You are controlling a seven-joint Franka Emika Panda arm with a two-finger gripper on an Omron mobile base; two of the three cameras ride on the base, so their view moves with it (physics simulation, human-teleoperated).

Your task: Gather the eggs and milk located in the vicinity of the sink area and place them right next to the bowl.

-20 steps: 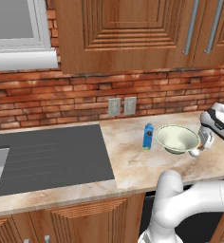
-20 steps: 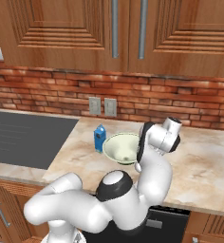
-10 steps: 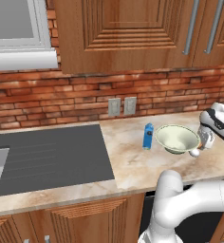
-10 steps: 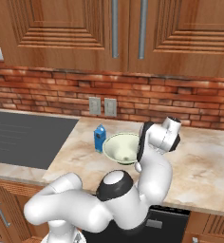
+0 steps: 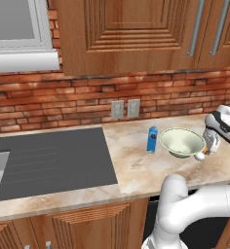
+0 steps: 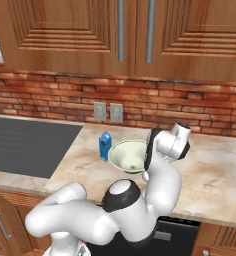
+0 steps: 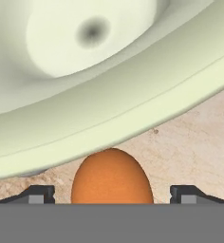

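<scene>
In the hand view, the two dark fingertips (image 7: 38, 194) sit at the bottom corners of the frame, spread wide apart, and the orange-brown egg (image 7: 111, 176) lies free between them on the marbled counter (image 7: 190, 142), neither tip touching it. The gripper (image 7: 111, 195) is thus open around the egg without clamping it. Just beyond the egg, the pale greenish bowl (image 7: 109, 95) fills the upper part of the frame, its rim overhanging the egg's top.

In the left base view, the gripper (image 5: 208, 146) hangs at the right edge of the frame, just beside the right rim of the bowl (image 5: 181, 141). A small orange-brown egg (image 5: 200, 156) rests against the bowl's lower right side. The blue milk carton (image 5: 151, 139) stands upright just left of the bowl, near the centre of the frame. Further left, the dark grey sink (image 5: 44, 160) occupies the lower left.

Behind everything, a brick wall (image 5: 78, 102) carries two outlets (image 5: 125, 109), with wooden cabinets (image 5: 136, 34) across the top
</scene>
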